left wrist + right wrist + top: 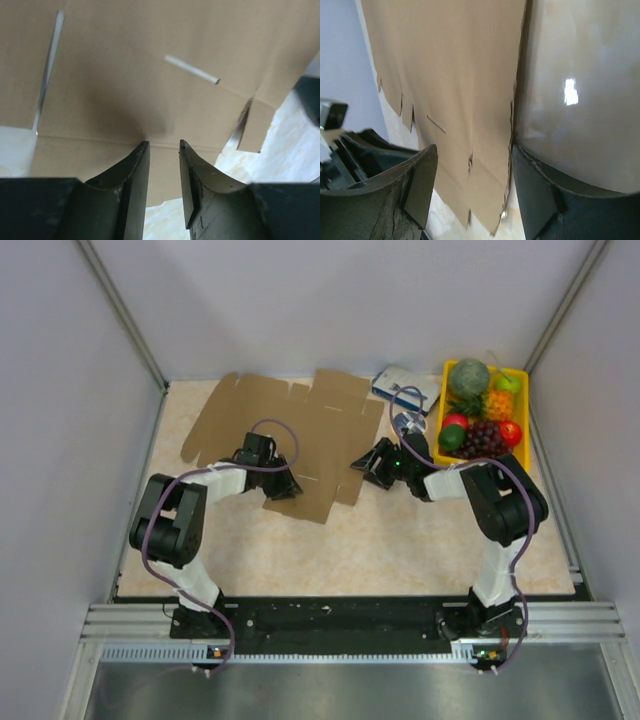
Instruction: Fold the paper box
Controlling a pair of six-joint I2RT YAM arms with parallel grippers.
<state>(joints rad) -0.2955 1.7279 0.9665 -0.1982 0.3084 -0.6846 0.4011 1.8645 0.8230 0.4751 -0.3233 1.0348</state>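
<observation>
**While lying flat, box blank sits under both grippers**

As seen from the top camera, the paper box (pixel 290 435) lies unfolded on the table (pixel 380 540), spread across the far left half. Its flaps point outward and none is raised. The near edge of the blank reaches toward the middle of the table.

Left gripper (pixel 280 485): it is positioned over the near edge of the blank. In the left wrist view, the left gripper (pixel 164 145) shows a narrow gap between its fingers, with the tips at a crease line of the cardboard (pixel 150 65). Nothing is pinched between them. A short cut slot (pixel 192 69) shows in the panel beyond the tips.

Right gripper (pixel 372 465): it is positioned at the right near corner of the blank. In the right wrist view, the right gripper (pixel 474 150) is spread wide, and a notched edge of the cardboard (pixel 445 75) runs through the gap. Whether either finger touches the cardboard cannot be told.

Other items: a yellow tray (pixel 522 410) of fruit stands at the far right corner. A small blue-and-white carton (pixel 403 390) lies just left of it, just beside the blank's far right corner.
</observation>
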